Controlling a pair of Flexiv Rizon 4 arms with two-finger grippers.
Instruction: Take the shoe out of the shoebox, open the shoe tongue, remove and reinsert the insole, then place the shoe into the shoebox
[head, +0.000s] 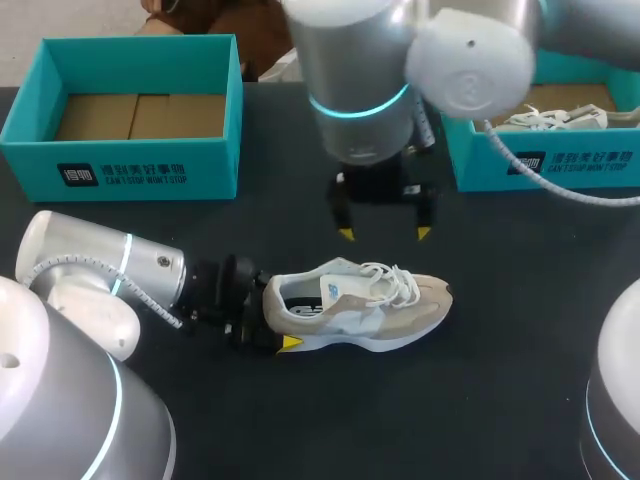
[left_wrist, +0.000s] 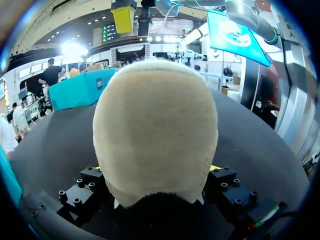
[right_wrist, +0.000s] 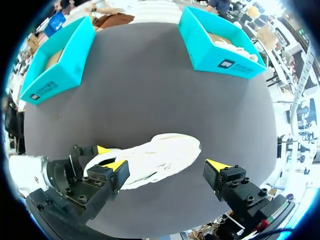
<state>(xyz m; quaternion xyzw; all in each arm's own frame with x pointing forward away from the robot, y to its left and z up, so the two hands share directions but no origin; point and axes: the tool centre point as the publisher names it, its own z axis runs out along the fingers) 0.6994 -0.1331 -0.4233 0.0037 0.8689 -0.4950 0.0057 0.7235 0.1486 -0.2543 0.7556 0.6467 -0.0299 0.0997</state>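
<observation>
Lower centre, head view: shoe (head: 350, 305) upright on its sole, long axis left-to-right, toe rightward. Heel clamped in left gripper (head: 272, 318). Above it in frame, right gripper (head: 385, 233) spread wide.

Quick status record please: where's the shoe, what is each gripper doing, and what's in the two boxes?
shoe: on its sole on the table, outside both boxes, laces tied
left gripper: shut on the shoe's heel, one finger on each side
right gripper: open, above the shoe, not touching it
left shoebox: open, only its cardboard bottom shows
right shoebox: open, holds a second shoe
</observation>
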